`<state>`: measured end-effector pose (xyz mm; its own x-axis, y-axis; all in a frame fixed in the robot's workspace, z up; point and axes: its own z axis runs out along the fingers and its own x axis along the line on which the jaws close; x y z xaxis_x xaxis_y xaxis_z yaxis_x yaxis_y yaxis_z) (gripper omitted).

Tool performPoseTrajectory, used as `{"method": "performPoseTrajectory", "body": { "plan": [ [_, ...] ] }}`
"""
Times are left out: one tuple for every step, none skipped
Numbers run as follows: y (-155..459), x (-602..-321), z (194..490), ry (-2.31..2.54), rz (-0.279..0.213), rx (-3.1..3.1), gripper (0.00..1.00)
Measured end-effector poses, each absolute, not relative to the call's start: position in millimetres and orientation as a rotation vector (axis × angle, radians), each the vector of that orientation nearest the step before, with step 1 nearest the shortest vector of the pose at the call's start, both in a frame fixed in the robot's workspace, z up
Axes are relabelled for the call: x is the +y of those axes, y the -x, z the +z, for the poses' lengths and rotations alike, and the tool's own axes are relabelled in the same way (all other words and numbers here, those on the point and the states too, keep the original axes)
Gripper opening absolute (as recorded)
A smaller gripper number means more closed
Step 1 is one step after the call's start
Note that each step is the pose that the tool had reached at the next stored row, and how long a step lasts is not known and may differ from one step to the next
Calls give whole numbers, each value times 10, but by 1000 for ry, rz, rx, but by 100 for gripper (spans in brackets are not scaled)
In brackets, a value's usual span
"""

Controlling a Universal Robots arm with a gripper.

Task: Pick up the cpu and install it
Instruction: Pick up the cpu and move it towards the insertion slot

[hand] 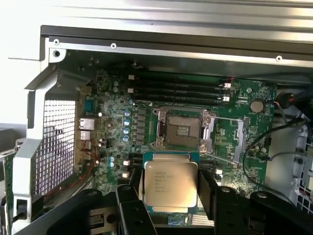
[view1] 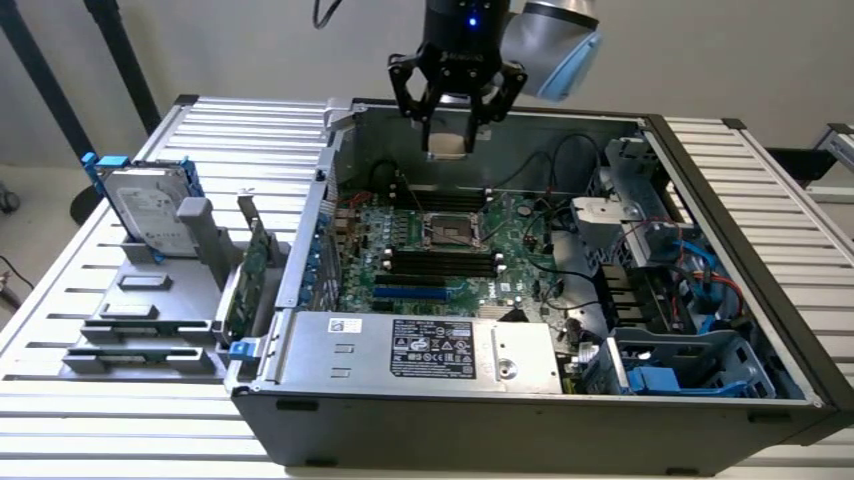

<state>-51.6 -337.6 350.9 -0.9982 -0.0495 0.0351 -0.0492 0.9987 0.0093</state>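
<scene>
Alignment matters: our black claw (view1: 451, 146), spread wide, grips the small square silver-topped cpu (hand: 170, 183) level, seemingly square with the open metal-framed socket (view1: 451, 230) at six o'clock, exterior view.

- Bright, even room light washes the slatted table (view1: 787, 200) pale in the exterior view.
- Inside the computer case (view1: 534, 420), the motherboard (view1: 441, 250) sits dimmer, shaded by the walls.
- Wrist view: the cpu (hand: 170, 185) lid gleams softly, and the case's rim blows out near white.
</scene>
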Motion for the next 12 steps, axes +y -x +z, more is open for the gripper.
{"method": "performPoseTrajectory", "body": {
  "plan": [
    [505, -3358, 3490, -76, -13, -3105, 55],
    [494, -3345, 3472, -76, -13, -3105, 55],
    [483, -3337, 3453, -73, -13, -3105, 55],
    [472, -3334, 3436, -70, -13, -3105, 55],
    [460, -3331, 3418, -65, -14, -3104, 55],
    [447, -3328, 3400, -60, -14, -3104, 55],
    [434, -3326, 3380, -54, -14, -3104, 55],
    [421, -3325, 3363, -48, -14, -3104, 55],
    [409, -3325, 3345, -40, -14, -3104, 55],
    [396, -3324, 3326, -32, -15, -3104, 55],
    [384, -3324, 3308, -25, -16, -3104, 55],
    [374, -3323, 3290, -17, -16, -3104, 55]
  ]
}}
